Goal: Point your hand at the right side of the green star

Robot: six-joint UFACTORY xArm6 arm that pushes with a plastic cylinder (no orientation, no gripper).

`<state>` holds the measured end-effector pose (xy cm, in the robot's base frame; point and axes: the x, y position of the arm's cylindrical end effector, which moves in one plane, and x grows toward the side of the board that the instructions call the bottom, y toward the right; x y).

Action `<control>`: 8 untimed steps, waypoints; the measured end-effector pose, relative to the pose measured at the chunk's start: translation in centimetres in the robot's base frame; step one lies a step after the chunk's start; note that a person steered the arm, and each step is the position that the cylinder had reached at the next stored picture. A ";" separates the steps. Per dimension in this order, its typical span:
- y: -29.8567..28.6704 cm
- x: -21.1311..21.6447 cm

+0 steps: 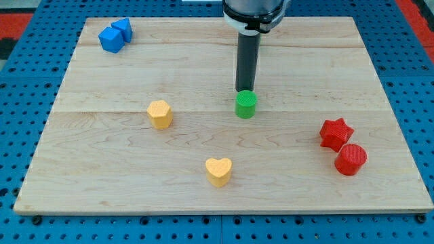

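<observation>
A: Run me across the board from the view's left

B: Two blue blocks [114, 35] touching each other in the top left corner. Then a yellow hexagon [160, 114], a yellow heart [218, 171] lower down, and the green block [245, 105] near the middle. At the view's right are a red star [336, 133] and a red cylinder [350, 159], close together.

A: And the green one is the star the task means?

B: It's the only green piece in full view, though from here its outline looks rounder than a star.

A: How will it handle?

B: I'd judge it small, light and rigid, so it should slide easily on the smooth wooden board [95, 156]. There's nothing to grasp with: the arm ends in a bare rod with no parts to open or close, and it holds nothing. Any contact would be a nudge against a side face.

A: Where's the rod?

B: My tip [244, 91] sits just above the green block in the view, directly behind it. Whether they touch, I can't tell. The block's right side is open, and the red pieces are well apart from it
</observation>
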<state>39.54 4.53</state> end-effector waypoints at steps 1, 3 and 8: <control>0.0 0.0; 0.1 -0.2; 0.6 -2.6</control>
<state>36.91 5.09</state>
